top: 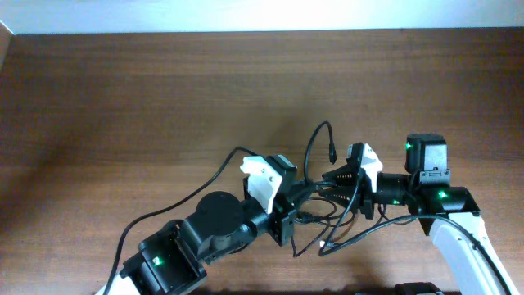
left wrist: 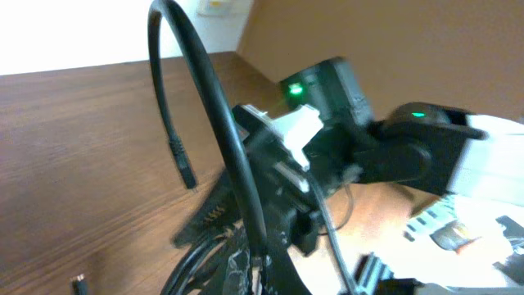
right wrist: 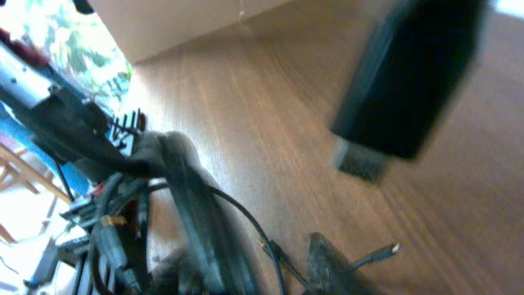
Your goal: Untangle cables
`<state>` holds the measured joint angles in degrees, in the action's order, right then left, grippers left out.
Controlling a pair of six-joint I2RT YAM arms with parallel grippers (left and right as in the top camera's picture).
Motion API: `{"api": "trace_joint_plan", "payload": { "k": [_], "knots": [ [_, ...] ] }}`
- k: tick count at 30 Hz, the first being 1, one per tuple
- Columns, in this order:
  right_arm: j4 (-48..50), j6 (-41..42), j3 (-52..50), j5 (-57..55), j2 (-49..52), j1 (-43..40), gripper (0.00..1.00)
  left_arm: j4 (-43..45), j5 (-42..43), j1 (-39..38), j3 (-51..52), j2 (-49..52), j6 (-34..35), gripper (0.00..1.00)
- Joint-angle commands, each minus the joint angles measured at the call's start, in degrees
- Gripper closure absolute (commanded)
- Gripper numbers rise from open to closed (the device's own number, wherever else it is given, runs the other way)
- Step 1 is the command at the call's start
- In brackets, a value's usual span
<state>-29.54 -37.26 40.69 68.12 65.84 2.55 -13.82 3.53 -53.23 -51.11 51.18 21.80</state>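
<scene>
Closest to the arm bases, I see one loose cord end with a small metal-tipped plug (top: 327, 244) lying on the brown wooden table (top: 123, 98), just on the near side of the knot. Above it, the thin, flexible black cables (top: 315, 209) sit in a tangle between the two tools, roughly at the middle of the table's near edge. The left gripper (top: 288, 199), white-shelled with black fingers, reaches in from the left; on my left wrist feed a single cord arches up out from between its fingers, so I read its jaws as narrow and clamped on that cord. The right gripper (top: 334, 176) faces it from the right, touching the tangle, its fingers still partly open; whether a cord is pinched between them I cannot tell, since the right wrist feed is badly blurred. Beyond both tools, one cord arches up and away from the knot and curls back down, ending in a small black plug (top: 333, 154) that hangs just beside the right gripper. Farther back, the tabletop runs to a pale wall (top: 262, 15).
</scene>
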Motion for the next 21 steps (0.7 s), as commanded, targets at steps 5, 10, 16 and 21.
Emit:
{"api": "trace_joint_plan", "payload": {
  "k": [5, 10, 16, 21],
  "knots": [
    [-2.73, 0.17, 0.15, 7.15, 0.04, 0.04, 0.96, -2.49, -10.71, 0.13, -0.63, 1.99, -1.07, 1.0],
    [-6.34, 0.17, 0.15, 8.72, 0.04, 0.04, 0.96, -2.54, -12.46, 0.13, -0.63, 2.34, -1.07, 0.89],
    [-5.38, 0.55, 0.52, 16.39, 0.0, -1.03, 0.96, -5.64, -13.07, 0.13, -0.63, 2.34, -1.09, 0.01],
    [-4.96, 6.27, 1.53, 17.46, 0.0, -5.49, 0.96, -10.71, -13.42, 0.13, -0.63, 2.34, -0.81, 0.01]
  ]
}}
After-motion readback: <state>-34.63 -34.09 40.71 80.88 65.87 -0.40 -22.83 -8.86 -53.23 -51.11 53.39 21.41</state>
